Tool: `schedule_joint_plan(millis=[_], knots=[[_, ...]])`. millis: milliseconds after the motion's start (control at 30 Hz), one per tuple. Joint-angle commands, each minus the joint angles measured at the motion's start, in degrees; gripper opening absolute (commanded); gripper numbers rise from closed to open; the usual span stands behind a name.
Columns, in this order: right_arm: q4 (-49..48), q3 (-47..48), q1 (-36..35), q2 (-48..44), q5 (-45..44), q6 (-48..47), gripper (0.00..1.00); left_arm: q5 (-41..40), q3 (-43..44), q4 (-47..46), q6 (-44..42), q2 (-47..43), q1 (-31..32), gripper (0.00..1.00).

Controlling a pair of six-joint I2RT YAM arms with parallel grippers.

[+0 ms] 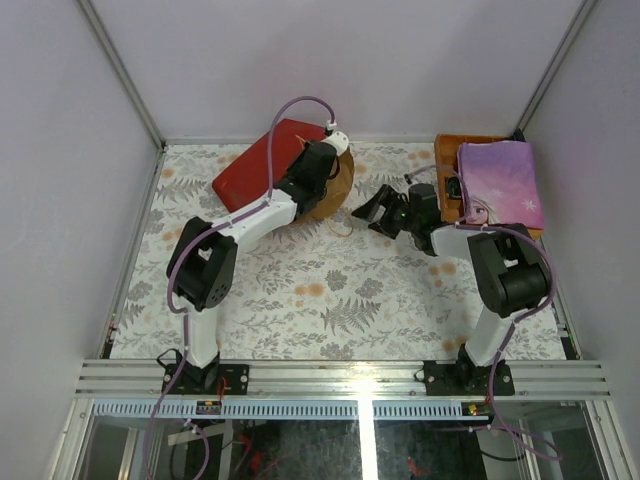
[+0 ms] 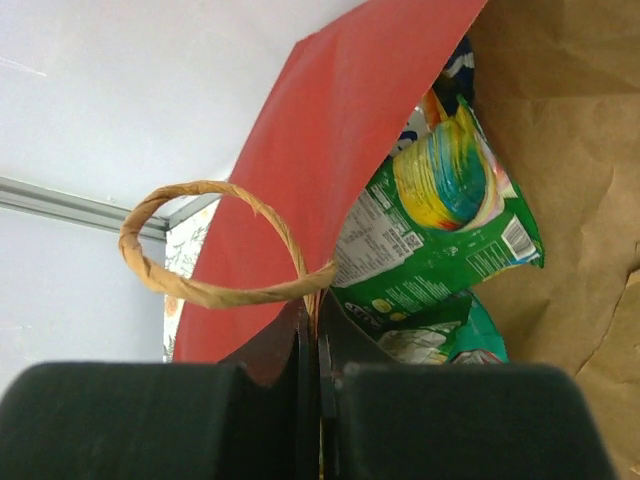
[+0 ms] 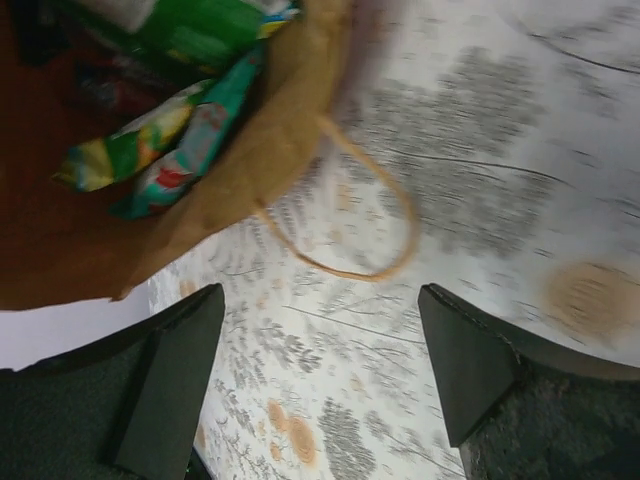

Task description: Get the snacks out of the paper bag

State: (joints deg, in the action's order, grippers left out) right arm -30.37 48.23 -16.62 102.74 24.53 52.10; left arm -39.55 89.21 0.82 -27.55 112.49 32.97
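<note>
Bright even light, soft shadows, right wrist view motion-blurred

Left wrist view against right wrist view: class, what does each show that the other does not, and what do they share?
Only the left wrist view shows the paper bag's red outside, with the left fingers shut on its edge beside a twisted handle. Only the right wrist view shows a handle loop lying on the flowered tablecloth, and the right fingers open and empty. Both show the bag's brown inside holding a green packet and a teal packet.
</note>
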Motion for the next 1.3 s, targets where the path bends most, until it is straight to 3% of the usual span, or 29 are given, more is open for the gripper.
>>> schedule_joint_plan(millis=[0, 200, 600, 1133, 1200, 1267], knots=[[-7.1, 7.2, -4.6, -2.0, -0.1, -3.7, 0.86, -1.2, -4.7, -5.2, 2.1, -1.8, 0.0, 0.00], [-22.9, 11.0, -6.5, 7.4, 1.5, 7.7, 0.81, -0.1, -7.2, -6.1, 3.2, -4.9, 0.0, 0.00], [-17.5, 25.4, -11.1, 22.3, -1.0, 10.7, 0.84, 0.8, 1.5, -0.3, 4.5, -2.7, 0.0, 0.00], [-18.9, 27.9, -19.7, 28.9, -4.9, 15.0, 0.82, -3.4, -3.9, -7.0, 0.2, -1.9, -1.7, 0.00], [-18.3, 29.4, -20.1, 29.7, -5.1, 15.0, 0.77, -3.4, -4.3, -7.4, -0.1, -2.2, -2.0, 0.00], [-17.9, 31.4, -20.6, 31.3, -5.1, 15.4, 0.64, -3.7, -4.5, -7.9, -0.5, -2.3, -2.6, 0.00]])
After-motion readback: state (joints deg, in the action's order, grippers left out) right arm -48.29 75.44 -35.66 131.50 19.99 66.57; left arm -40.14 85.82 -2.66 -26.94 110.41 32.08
